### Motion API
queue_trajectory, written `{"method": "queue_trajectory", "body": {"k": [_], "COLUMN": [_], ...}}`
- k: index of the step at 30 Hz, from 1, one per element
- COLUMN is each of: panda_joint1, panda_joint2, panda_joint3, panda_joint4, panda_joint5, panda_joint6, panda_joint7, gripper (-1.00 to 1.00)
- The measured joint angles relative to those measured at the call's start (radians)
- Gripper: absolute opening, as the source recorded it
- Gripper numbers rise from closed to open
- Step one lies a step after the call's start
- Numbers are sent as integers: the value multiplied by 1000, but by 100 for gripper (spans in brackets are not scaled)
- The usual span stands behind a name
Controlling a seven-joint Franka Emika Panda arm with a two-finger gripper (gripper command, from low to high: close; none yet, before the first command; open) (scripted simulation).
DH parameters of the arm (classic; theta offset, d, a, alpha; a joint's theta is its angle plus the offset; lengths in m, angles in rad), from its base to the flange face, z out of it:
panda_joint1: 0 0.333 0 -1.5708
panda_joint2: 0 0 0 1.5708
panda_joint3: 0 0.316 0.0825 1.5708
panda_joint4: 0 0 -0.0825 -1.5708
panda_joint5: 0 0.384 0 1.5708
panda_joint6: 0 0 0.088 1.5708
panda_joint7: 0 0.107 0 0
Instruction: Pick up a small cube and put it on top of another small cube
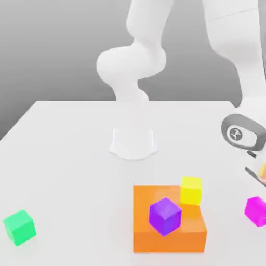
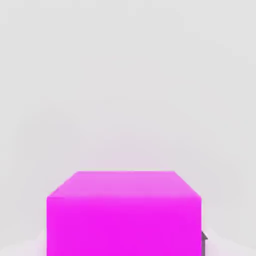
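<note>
Magenta cube (image 1: 256, 211) lies directly below the hand (image 1: 258, 179), approx. in line; can't tell if it's gripped or free.

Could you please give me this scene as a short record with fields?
Block: orange
On or over the block: yellow cube, violet cube
Exterior view's left: green cube
Exterior view's right: magenta cube, robot arm's hand
Hand view: magenta cube, close up
Stacking: magenta cube not on another cube
</note>
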State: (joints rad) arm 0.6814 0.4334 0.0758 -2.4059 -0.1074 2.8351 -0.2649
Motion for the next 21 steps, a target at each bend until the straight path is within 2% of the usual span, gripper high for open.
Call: {"method": "queue_trajectory", "body": {"k": [6,12,21], "panda_joint1": [-34,-120,-267], "panda_joint2": [-194,-407,-732], "panda_joint3": [25,-18,-66], "panda_joint4": [-49,-156,-322], "panda_joint5": [67,163,126], "panda_joint6": [-146,-254,-408], "panda_joint7": [-24,65,337], "gripper": [-100,-100,-100]}}
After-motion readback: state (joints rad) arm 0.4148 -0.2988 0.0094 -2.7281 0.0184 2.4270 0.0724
